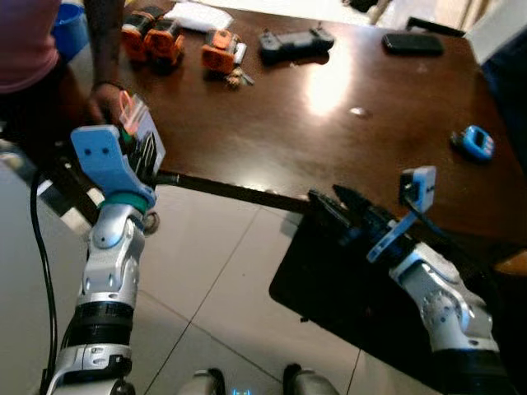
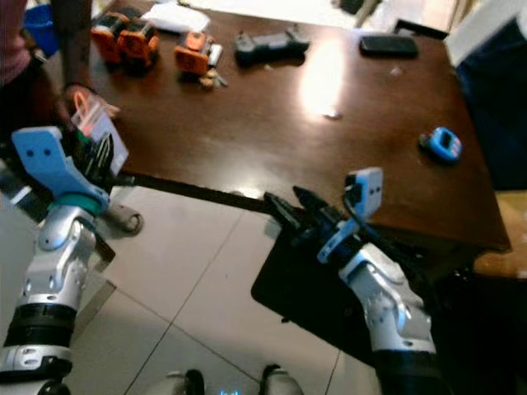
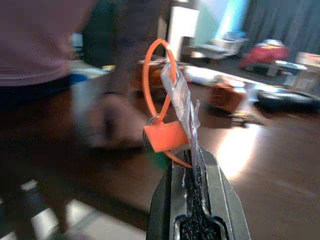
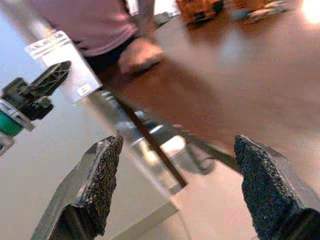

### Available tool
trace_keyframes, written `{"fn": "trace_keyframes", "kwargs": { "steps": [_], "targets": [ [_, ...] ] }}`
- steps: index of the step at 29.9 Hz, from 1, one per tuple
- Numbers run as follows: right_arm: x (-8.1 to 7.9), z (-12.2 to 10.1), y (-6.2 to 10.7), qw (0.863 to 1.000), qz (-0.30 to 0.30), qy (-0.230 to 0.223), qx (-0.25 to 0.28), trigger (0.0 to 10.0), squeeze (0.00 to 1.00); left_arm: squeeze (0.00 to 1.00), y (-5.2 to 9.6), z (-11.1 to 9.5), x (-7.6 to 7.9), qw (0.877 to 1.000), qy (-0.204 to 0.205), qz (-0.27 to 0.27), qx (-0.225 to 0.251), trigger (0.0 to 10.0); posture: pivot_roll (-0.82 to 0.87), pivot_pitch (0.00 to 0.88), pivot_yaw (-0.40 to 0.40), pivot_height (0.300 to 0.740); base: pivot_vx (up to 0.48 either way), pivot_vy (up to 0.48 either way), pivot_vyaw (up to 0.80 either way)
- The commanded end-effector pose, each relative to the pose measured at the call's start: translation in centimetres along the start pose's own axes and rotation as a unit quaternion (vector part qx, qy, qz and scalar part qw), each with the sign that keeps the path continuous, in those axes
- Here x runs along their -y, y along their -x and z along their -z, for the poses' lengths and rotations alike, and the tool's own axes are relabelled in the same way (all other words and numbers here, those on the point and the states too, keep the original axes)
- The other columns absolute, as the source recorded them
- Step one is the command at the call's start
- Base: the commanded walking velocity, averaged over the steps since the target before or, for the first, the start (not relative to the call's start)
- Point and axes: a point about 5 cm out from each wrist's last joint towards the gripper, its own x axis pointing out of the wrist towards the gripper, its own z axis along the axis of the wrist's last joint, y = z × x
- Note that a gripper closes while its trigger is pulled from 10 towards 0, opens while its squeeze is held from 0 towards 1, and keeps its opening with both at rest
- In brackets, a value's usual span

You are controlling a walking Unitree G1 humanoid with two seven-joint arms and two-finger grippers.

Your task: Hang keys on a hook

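My left gripper [image 1: 136, 158] is raised at the table's near left edge, shut on a key bundle [image 1: 142, 132]. The bundle is an orange loop [image 3: 154, 75] with an orange block [image 3: 165, 136] and a clear plastic tag [image 3: 182, 102], standing up out of the closed fingers [image 3: 172, 200]. From the right wrist view the same tag [image 4: 65, 62] shows white above the left gripper [image 4: 37, 90]. My right gripper [image 1: 339, 204] is held low in front of the table edge, open, with nothing between its fingers [image 4: 102, 180]. I see no hook.
A person in a pink top stands at the left, with a hand [image 1: 103, 100] on the dark wooden table [image 1: 329, 132] just behind my left gripper. On the table lie orange tools [image 1: 152, 37], loose keys [image 1: 239, 78], a black controller [image 1: 296, 41], a phone [image 1: 412, 43] and a blue gadget [image 1: 476, 141].
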Motion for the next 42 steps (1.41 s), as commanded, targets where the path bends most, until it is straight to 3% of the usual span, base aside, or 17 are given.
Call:
{"fn": "trace_keyframes", "kwargs": {
  "steps": [1, 6, 9, 17, 26, 36, 42],
  "targets": [
    [-0.2, 0.3, 0.4, 1.000, -0.010, 0.008, -0.007, 10.0, 0.00, 0.00, 0.7, 0.4, -0.9, 1.000, 0.000, -0.020, -0.002, 10.0, -0.05, 0.124, 0.053, 0.740, 0.000, 0.000, 0.78],
    [-0.2, 0.5, 0.4, 1.000, -0.019, 0.015, -0.014, 10.0, 0.00, 0.00, 0.7, 0.4, -1.2, 0.999, -0.002, -0.034, -0.001, 10.0, -0.04, 0.126, 0.048, 0.740, 0.000, 0.000, 0.78],
    [-0.5, 1.8, 0.6, 0.998, -0.037, 0.035, -0.047, 10.0, 0.00, 0.00, 1.0, 0.9, -1.5, 0.998, -0.006, -0.066, -0.006, 10.0, -0.04, 0.130, 0.041, 0.740, 0.000, 0.000, 0.78],
    [-0.7, 2.2, 0.6, 0.997, -0.041, 0.035, -0.053, 10.0, 0.00, 0.00, 0.8, 0.5, -0.8, 0.998, 0.001, -0.065, 0.003, 10.0, -0.04, 0.132, 0.045, 0.740, 0.000, 0.000, 0.79],
    [-1.4, 2.7, 0.3, 0.997, -0.056, 0.032, -0.053, 10.0, 0.00, 0.00, -0.6, -2.0, -0.7, 0.997, 0.004, -0.066, 0.045, 10.0, -0.03, 0.128, 0.049, 0.740, 0.000, 0.000, 0.79],
    [-1.5, 2.9, 0.2, 0.996, -0.062, 0.036, -0.057, 10.0, 0.00, 0.00, -0.6, -1.7, -0.5, 0.997, -0.001, -0.066, 0.037, 10.0, -0.04, 0.125, 0.048, 0.740, 0.000, 0.355, 0.79],
    [-1.6, 3.0, 0.2, 0.995, -0.072, 0.037, -0.063, 10.0, 0.00, 0.00, -0.4, -1.5, 0.3, 0.998, -0.006, -0.057, 0.038, 10.0, -0.04, 0.112, 0.042, 0.740, 0.000, 0.000, 0.79]
  ]
}}
